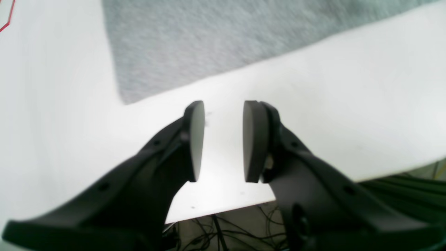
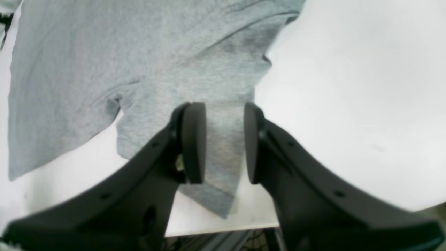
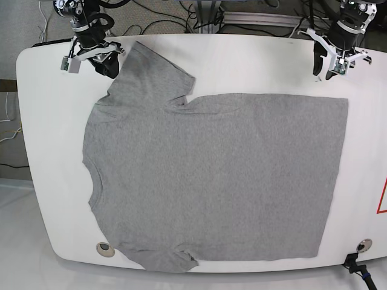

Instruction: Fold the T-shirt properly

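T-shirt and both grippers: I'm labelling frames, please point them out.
T-shirt (image 3: 217, 175), base view, middle of the body.
Left gripper (image 1: 223, 141), left wrist view, between the pads.
Right gripper (image 2: 224, 143), right wrist view, between the pads.

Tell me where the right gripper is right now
In the base view the right gripper is at the table's far left corner, jaws open over the grey T-shirt's upper sleeve.

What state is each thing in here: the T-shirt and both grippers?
T-shirt: spread flat on the table, unfolded, both sleeves out.
Left gripper: open, empty, over bare table near the shirt's hem corner.
Right gripper: open, empty, jaws astride a sleeve, not closed on it.
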{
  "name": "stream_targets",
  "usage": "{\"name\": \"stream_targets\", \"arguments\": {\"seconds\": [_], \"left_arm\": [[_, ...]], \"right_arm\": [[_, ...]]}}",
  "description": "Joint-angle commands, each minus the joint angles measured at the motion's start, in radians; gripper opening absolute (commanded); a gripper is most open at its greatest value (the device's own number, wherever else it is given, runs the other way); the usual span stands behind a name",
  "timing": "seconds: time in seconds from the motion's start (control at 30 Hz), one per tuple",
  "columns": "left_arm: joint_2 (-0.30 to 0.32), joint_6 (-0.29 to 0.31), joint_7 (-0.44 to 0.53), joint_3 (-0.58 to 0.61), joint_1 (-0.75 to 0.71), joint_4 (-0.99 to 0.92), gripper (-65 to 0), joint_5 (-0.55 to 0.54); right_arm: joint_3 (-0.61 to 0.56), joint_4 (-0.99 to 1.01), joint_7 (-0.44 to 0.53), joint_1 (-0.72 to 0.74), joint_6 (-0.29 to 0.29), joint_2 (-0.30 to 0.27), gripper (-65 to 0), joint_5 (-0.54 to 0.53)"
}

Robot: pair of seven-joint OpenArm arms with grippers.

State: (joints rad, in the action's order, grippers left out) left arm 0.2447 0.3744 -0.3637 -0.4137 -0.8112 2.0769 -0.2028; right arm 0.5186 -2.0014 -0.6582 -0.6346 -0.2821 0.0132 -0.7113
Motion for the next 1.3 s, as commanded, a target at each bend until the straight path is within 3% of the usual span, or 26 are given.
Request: {"name": "stream_targets", "arguments": {"seconds": [0.0, 0.27, 0.63, 0.77, 0.8, 1.1, 1.27], "left_arm": [[0.009, 0.002, 0.013, -0.021, 0.010, -0.004, -47.7, -0.026], [0.010, -0.010, 0.000, -0.047, 0.127, -0.093, -46.9, -0.102], [0.014, -0.015, -0.034, -0.078, 0.282, -0.309, -41.9, -0.493], [0.012, -0.016, -0.063, -0.089, 0.327, -0.381, -43.9, -0.496], [0.007, -0.019, -0.051, -0.084, 0.323, -0.367, -42.9, -0.479], [0.011, -0.018, -0.045, -0.088, 0.328, -0.375, -42.8, -0.481], [0.010, -0.020, -0.056, -0.087, 0.327, -0.372, -42.8, -0.477]], "right_arm": [[0.020, -0.013, 0.004, 0.005, -0.020, 0.016, -48.3, -0.016], [0.030, 0.004, -0.001, 0.018, -0.026, 0.018, -49.3, -0.015], [0.029, 0.003, -0.007, 0.028, -0.046, 0.003, -51.6, -0.012], [0.033, 0.007, -0.012, 0.030, -0.063, -0.001, -53.6, -0.020], [0.026, 0.007, -0.010, 0.035, -0.036, 0.002, -51.8, 0.010], [0.014, 0.032, -0.014, 0.059, -0.037, 0.004, -51.9, 0.009], [0.015, 0.114, -0.024, 0.095, -0.038, 0.004, -51.9, -0.041]]}}
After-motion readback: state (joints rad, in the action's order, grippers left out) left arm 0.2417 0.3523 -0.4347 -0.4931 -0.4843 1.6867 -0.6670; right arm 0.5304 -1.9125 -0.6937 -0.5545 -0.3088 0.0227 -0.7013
